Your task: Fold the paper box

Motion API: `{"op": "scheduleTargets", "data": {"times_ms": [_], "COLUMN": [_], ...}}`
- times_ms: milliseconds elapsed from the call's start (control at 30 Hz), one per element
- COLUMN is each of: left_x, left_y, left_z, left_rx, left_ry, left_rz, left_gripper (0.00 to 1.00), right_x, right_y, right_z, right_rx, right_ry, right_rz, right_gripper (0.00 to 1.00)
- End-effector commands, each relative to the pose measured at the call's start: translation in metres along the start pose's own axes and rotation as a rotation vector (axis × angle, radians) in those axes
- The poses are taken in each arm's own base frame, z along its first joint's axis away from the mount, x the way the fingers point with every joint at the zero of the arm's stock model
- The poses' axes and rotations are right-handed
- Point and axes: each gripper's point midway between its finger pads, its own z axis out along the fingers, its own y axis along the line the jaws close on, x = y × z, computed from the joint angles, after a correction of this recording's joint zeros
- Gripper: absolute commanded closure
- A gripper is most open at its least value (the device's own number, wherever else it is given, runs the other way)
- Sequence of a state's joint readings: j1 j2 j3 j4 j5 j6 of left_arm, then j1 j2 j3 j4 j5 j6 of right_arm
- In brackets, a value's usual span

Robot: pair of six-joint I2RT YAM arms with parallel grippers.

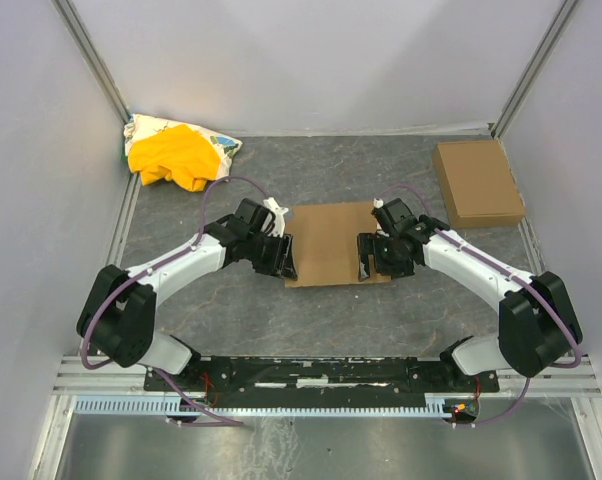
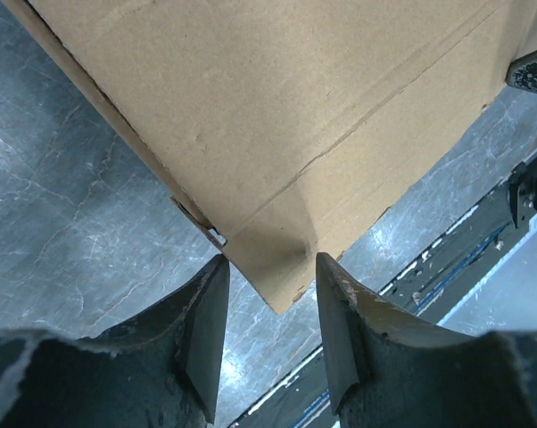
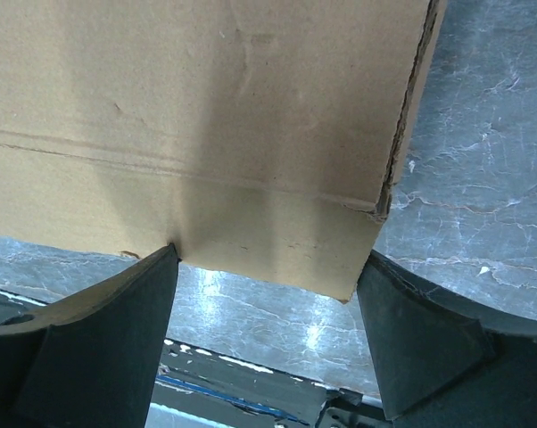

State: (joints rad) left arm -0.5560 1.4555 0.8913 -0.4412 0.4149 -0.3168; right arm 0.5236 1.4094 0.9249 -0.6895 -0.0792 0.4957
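The paper box lies as a brown cardboard piece in the middle of the table. My left gripper is at its near left corner, and my right gripper is at its near right corner. In the left wrist view the left gripper is open, and the box's corner points into the gap between the fingers. In the right wrist view the right gripper is open wide, with the box's near edge spanning the gap between its fingers.
A smaller folded brown cardboard box sits at the back right. A yellow cloth on a patterned bag lies at the back left. White walls enclose the table. The arms' base rail runs along the near edge.
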Motion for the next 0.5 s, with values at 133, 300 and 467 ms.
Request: {"op": "scheduleTargets", "data": {"times_ms": [133,300,467], "left_x": [-0.014,-0.016,-0.008], "left_y": [-0.037,-0.039,-0.028], "left_z": [-0.01,-0.008,-0.002], "left_rx": [0.157,0.167,0.133], "left_ry": [0.047,0.063,0.091], "left_rz": [0.034,0.028,0.026], "left_gripper": [0.51,0.53,0.53], "right_x": [-0.013,-0.015,-0.014], "right_y": [0.015,0.014,0.014], "right_z": [-0.007,-0.011,-0.01], "right_rx": [-0.058,-0.051,-0.046], "right_ry": [-0.029,-0.035,-0.03], "right_rz": [-0.012,-0.022,-0.027], "right_gripper": [0.13,0.13,0.13]}}
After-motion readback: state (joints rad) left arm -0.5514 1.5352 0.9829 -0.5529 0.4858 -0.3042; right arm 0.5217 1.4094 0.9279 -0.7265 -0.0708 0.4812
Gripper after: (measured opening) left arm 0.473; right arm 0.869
